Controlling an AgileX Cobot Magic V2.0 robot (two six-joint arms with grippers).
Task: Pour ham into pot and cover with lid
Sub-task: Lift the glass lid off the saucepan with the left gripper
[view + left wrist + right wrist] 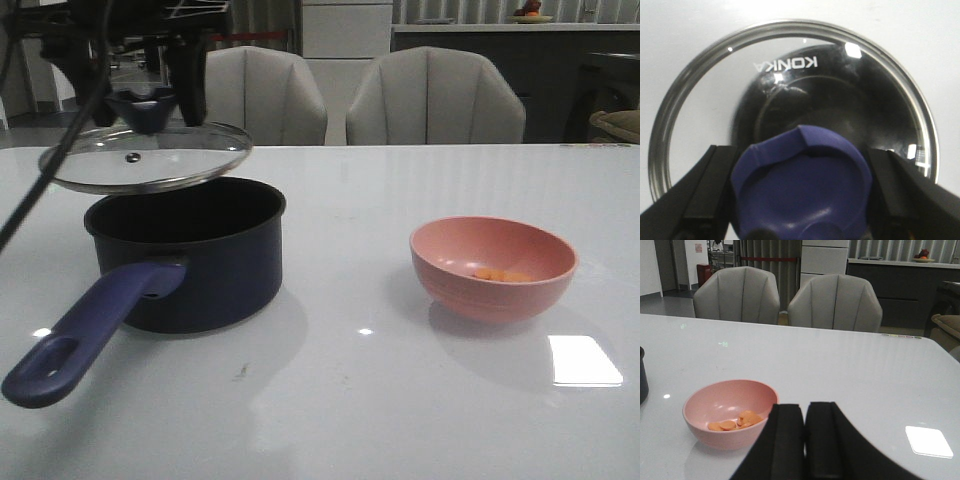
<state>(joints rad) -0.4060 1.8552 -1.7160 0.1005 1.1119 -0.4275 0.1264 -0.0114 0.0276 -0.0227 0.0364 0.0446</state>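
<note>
A: How do the jaws stand?

B: The left gripper (802,200) is closed on the blue-purple knob (802,187) of the lid (145,157), one black finger (700,192) at each side of it. The right gripper (805,440) has its two fingers pressed together, and nothing is between them.

A: And where is the lid?

B: At the upper left of the front view. It hangs a little tilted above the pot (190,255), and I see a gap between them. The pot's long handle (85,335) points to the lower left corner.

A: The ham?

B: The ham (500,274) lies in the pink bowl (493,265), at the right of the centre, well apart from the pot on the white table (350,400).
</note>
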